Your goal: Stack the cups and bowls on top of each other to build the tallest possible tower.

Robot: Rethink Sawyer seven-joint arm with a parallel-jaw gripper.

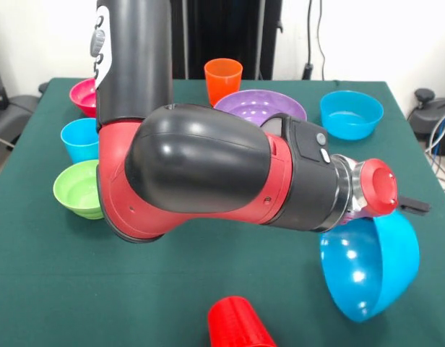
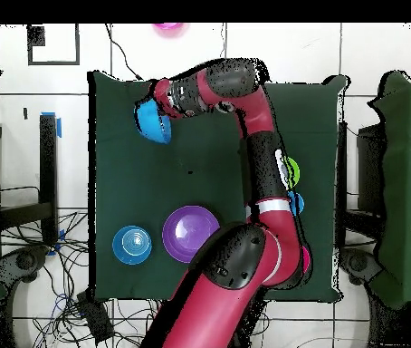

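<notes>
Jaws were mostly hidden behind the wrist, so I could not tell how the gripper point(image 1: 414, 207) stood. A large blue bowl point(image 1: 370, 267) hung tilted right below it, near the table's point(image 1: 172, 289) corner. The red cup point(image 1: 237, 323) was cut off at the front edge. The purple bowl point(image 1: 258, 107) looked empty.

Green table point(image 1: 208, 289) with bowls point(image 1: 351, 113), cups point(image 1: 223, 78)

No readable text, no labels, no brand names, no numbers, no signs on the bowls, the cups, or the table point(image 1: 208, 289), in either view
</notes>
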